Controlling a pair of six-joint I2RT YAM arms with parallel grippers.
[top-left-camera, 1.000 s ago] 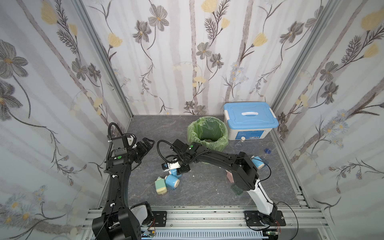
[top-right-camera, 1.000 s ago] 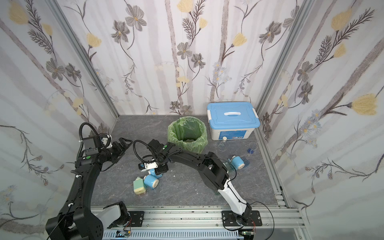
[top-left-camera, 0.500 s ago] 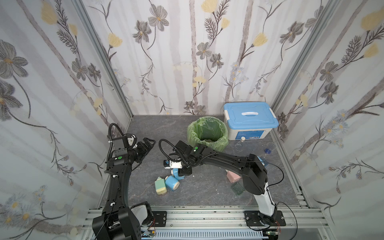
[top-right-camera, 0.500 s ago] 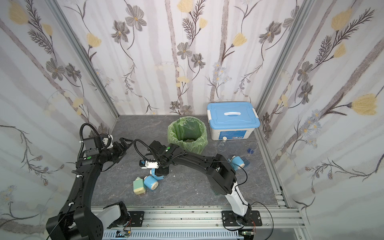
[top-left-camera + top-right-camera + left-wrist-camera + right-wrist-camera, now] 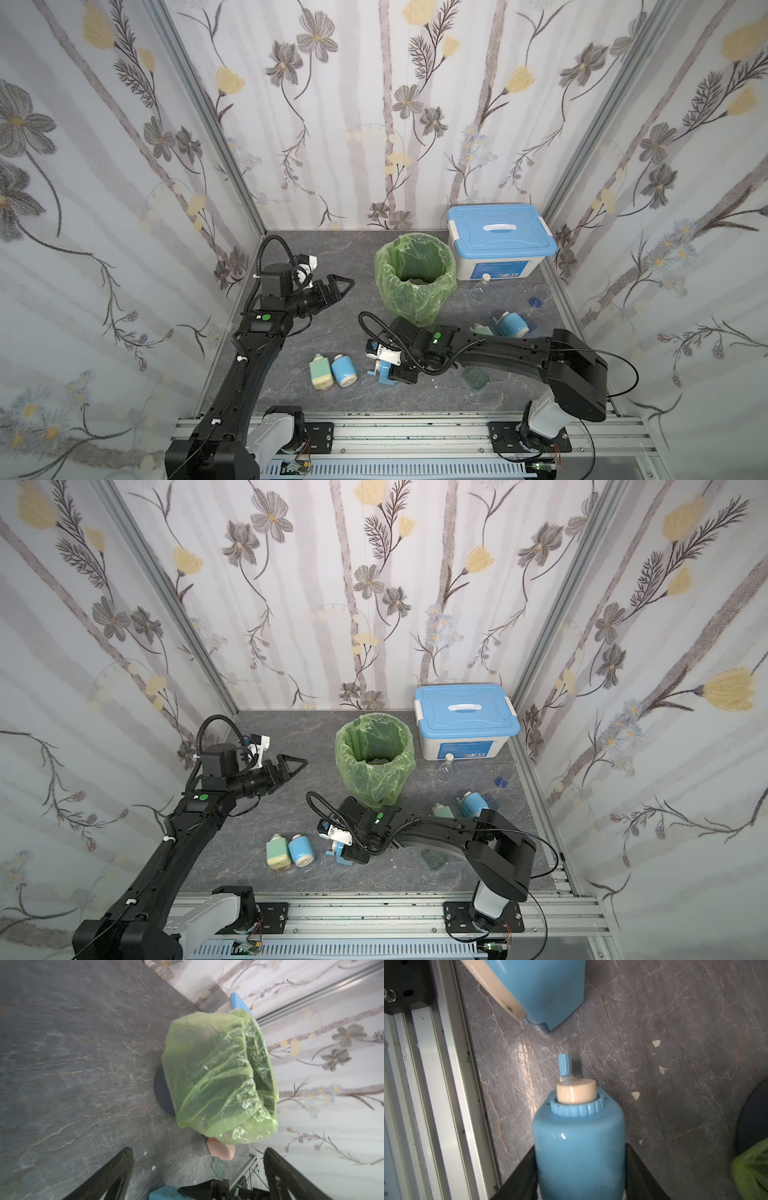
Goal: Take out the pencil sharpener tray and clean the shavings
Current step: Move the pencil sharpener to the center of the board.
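1. Left of the green-lined bin [image 5: 415, 305], the left claw [image 5: 343, 286] hangs over the counter [image 5: 340, 253] with its jaws spread wide and nothing between them. Bare counter lies between its fingers [image 5: 116, 1172] and the bin's wall.
2. Front-left of the bin, near the counter's front edge, a green sharpener [image 5: 320, 372] and a lying blue sharpener [image 5: 344, 370] rest on their sides, just beside each other.
3. Straight in front of the bin, the right claw [image 5: 394, 374] is closed on the blue pencil sharpener [image 5: 579, 1147]. One finger presses each flank, and the cream knob and small crank point away from the wrist. The front rail [image 5: 436, 1084] runs close alongside, and the lying blue sharpener is just ahead.
4. The shavings [image 5: 635, 1095] are whitish flecks scattered on open counter between the held sharpener and the bin's dark base.
5. Front-right of the bin, a clear greenish tray [image 5: 476, 378] lies flat on the counter just beside the right arm, right next to a pink sharpener.
6. Right of the bin, a second blue sharpener [image 5: 513, 325] lies near the side wall. Behind-right, a blue-lidded box [image 5: 498, 232] sits against the back wall, just beside the bin.
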